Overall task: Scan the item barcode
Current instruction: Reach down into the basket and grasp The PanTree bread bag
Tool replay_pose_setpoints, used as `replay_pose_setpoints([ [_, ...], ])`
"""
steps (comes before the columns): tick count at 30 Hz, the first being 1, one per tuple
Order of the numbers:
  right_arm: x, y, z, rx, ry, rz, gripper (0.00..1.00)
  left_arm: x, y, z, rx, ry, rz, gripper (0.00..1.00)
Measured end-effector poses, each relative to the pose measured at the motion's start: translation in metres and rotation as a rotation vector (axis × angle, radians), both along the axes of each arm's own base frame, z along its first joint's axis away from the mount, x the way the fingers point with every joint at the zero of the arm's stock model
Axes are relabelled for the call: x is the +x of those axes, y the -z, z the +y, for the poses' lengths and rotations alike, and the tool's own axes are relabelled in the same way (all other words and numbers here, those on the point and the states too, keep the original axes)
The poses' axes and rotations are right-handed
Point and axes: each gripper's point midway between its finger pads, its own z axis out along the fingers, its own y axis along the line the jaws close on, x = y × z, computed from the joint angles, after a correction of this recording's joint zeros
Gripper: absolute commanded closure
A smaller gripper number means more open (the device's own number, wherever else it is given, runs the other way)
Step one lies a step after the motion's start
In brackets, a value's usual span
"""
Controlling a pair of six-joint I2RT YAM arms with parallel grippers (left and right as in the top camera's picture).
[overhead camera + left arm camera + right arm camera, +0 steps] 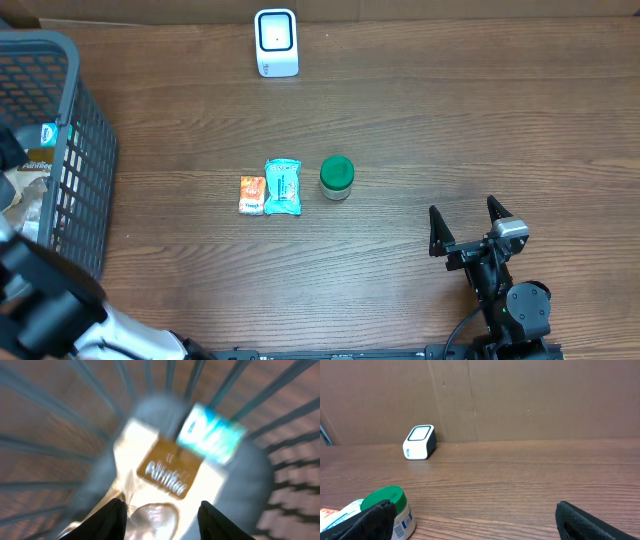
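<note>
Clear crinkled plastic with a brown label fills the lower middle of the left wrist view: a brown-labelled packet [170,477] lying in the basket [235,380] against a teal pouch [212,435]. It is probably the item to scan, since the left gripper [161,507] points down at it with a finger on either side of its near end. The jaws stand partway in, but blur hides whether they pinch it. In the overhead view the left arm [50,300] rises from the lower left edge toward the basket. At top centre the scanner [276,42] faces up, ready for a barcode. At lower right the right gripper [463,210] waits level, jaws wide and empty, aimed up-frame.
</note>
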Motion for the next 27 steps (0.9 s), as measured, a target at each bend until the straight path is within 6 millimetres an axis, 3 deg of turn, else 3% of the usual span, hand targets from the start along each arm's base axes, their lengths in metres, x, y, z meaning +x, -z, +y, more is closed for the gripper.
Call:
replay_pose_setpoints([
  [2, 0.000, 0.000, 0.000, 0.000, -0.001, 0.000, 0.00, -0.003, -0.052, -0.007, 0.042, -0.027, -0.110, 0.51],
  [5, 0.000, 0.000, 0.000, 0.000, 0.000, 0.000, 0.00, -0.014, -0.116, -0.022, 0.099, -0.052, -0.244, 0.38],
  [8, 0.000, 0.000, 0.000, 0.000, 0.000, 0.000, 0.00, -0.027, -0.151, -0.033, 0.138, -0.066, -0.305, 0.31],
  [9, 0.000, 0.000, 0.000, 0.000, 0.000, 0.000, 0.00, -0.028, -0.152, -0.034, 0.139, -0.065, -0.303, 0.30],
  [13, 0.000, 0.000, 0.000, 0.000, 0.000, 0.000, 0.00, -0.035, -0.123, -0.025, 0.118, -0.109, -0.203, 0.27],
  [20, 0.000, 0.000, 0.000, 0.000, 0.000, 0.000, 0.00, -0.035, -0.027, -0.012, 0.033, -0.087, 0.030, 0.27],
  [23, 0.000, 0.000, 0.000, 0.000, 0.000, 0.000, 0.00, -0.037, -0.004, -0.010, 0.018, -0.060, 0.091, 0.25],
  [27, 0.000, 0.000, 0.000, 0.000, 0.000, 0.000, 0.00, -0.039, 0.012, -0.005, 0.017, -0.028, 0.139, 0.21],
])
